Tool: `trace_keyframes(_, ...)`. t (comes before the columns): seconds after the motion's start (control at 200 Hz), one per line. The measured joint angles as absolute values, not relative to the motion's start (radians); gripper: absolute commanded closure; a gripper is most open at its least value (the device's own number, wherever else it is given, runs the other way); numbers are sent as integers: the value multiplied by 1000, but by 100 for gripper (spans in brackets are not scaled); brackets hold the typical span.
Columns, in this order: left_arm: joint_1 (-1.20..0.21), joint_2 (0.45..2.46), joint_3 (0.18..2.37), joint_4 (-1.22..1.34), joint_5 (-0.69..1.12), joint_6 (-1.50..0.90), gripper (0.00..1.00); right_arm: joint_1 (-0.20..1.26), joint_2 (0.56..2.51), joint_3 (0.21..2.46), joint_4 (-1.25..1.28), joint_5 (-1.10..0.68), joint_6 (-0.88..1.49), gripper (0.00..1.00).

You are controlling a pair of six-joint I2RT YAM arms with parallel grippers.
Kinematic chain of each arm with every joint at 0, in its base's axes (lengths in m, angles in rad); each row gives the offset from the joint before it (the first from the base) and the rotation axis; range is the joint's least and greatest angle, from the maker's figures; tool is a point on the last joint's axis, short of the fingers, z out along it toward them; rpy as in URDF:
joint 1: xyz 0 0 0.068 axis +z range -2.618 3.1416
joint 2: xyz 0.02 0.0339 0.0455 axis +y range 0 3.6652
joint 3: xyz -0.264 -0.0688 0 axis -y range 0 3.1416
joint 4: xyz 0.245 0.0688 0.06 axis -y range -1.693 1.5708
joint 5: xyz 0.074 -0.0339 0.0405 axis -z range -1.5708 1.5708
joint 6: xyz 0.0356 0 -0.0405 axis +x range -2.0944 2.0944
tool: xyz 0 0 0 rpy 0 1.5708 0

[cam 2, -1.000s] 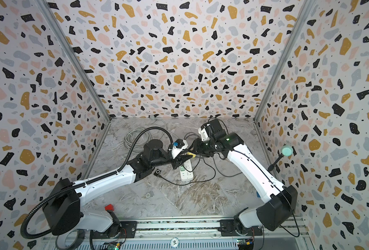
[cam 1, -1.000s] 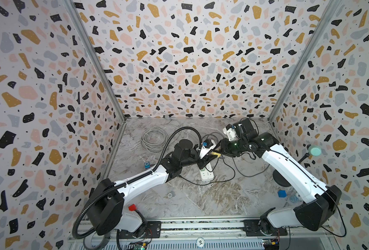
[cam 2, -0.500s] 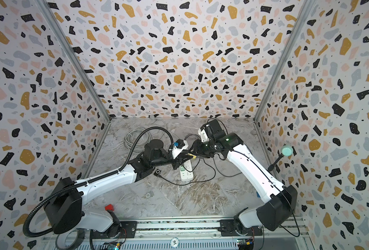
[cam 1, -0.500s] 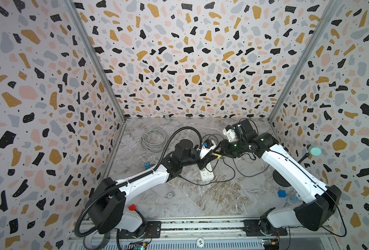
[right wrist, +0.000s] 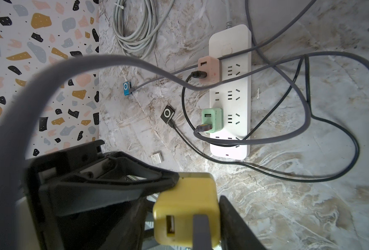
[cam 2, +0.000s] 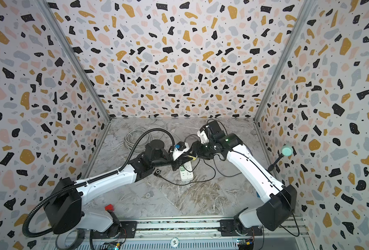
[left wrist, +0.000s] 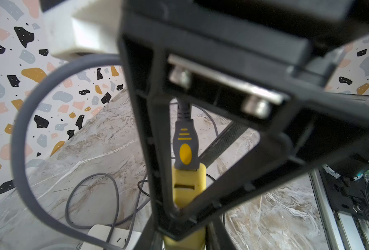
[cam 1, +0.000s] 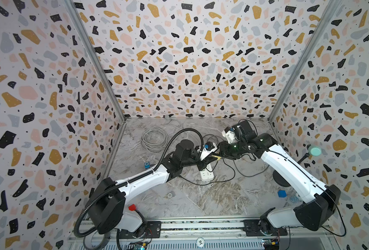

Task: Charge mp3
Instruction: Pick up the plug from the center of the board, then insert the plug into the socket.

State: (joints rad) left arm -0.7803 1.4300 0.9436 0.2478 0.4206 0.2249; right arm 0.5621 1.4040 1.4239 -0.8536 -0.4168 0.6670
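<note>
The yellow USB charger, grey USB plug seated, is clenched by the left hand; the right hand's fingers are also around it; the silver mp3 player lies uncabled, lower centre in a top view; next, a free power strip socket is likely needed.

Cable loops cross and ring the power strip, obstructing access from its right and near end. A coiled cable occupies the far left. The near worktop gives open passage, except at the silver mp3 player.
</note>
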Motion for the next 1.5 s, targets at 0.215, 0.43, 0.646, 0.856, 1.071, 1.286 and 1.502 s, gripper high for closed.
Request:
trace_keyframes(0.215,-781,1428,945,231,403,251,100,562,1404,1422,-866,-423,661,48)
trace_keyframes(0.43,-783,1419,945,205,371,277,100,563,1417,1418,-877,-432,638,55)
trace_keyframes(0.646,-793,1419,945,175,351,282,100,569,1435,1412,-876,-435,611,79)
trace_keyframes(0.856,-794,1419,945,175,322,258,58,572,1439,1415,-868,-419,602,96)
trace_keyframes(1.071,-728,1281,892,155,219,-7,35,591,1433,1546,-1031,-205,612,98)
trace_keyframes(1.286,-649,959,757,94,38,-321,10,694,1304,1449,-1017,-189,545,97)
trace_keyframes(1.502,-609,864,698,-30,-132,-467,9,883,1435,1464,-1008,-241,413,97)
